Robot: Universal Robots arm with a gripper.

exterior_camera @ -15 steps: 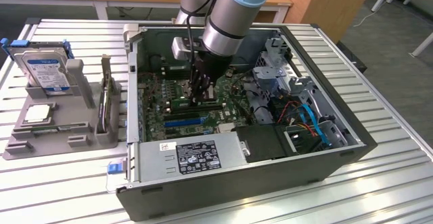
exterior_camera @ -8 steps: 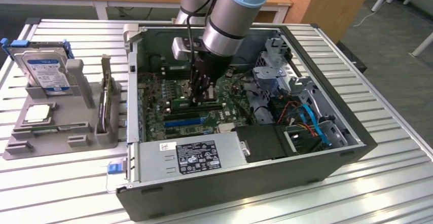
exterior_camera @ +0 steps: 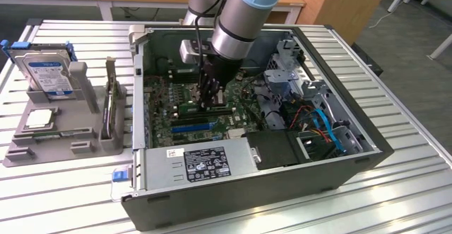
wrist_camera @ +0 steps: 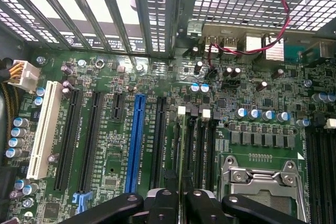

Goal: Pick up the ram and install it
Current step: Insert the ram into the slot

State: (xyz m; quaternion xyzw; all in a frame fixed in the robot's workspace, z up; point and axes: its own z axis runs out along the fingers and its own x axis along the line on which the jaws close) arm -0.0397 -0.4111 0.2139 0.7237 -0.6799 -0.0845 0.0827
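Observation:
My gripper point(exterior_camera: 211, 100) reaches straight down into the open computer case point(exterior_camera: 367, 149), just above the motherboard point(exterior_camera: 190, 120). In the wrist view its black fingers point(wrist_camera: 164, 204) stand close together, shut on the ram point(wrist_camera: 179, 156). The ram shows edge-on as a thin green strip. It lines up with the memory slots point(wrist_camera: 195, 145), whose end clips are white, beside the CPU socket point(wrist_camera: 262, 182). Whether it sits fully in a slot I cannot tell.
Left of the case in the exterior view, a grey holder point(exterior_camera: 42, 144) carries a hard drive point(exterior_camera: 48, 75), a bracketed card point(exterior_camera: 109, 107) and a CPU chip point(exterior_camera: 39, 118). Inside the case are the power supply point(exterior_camera: 201, 162), drive cage point(exterior_camera: 297, 80) and cables point(exterior_camera: 321, 125).

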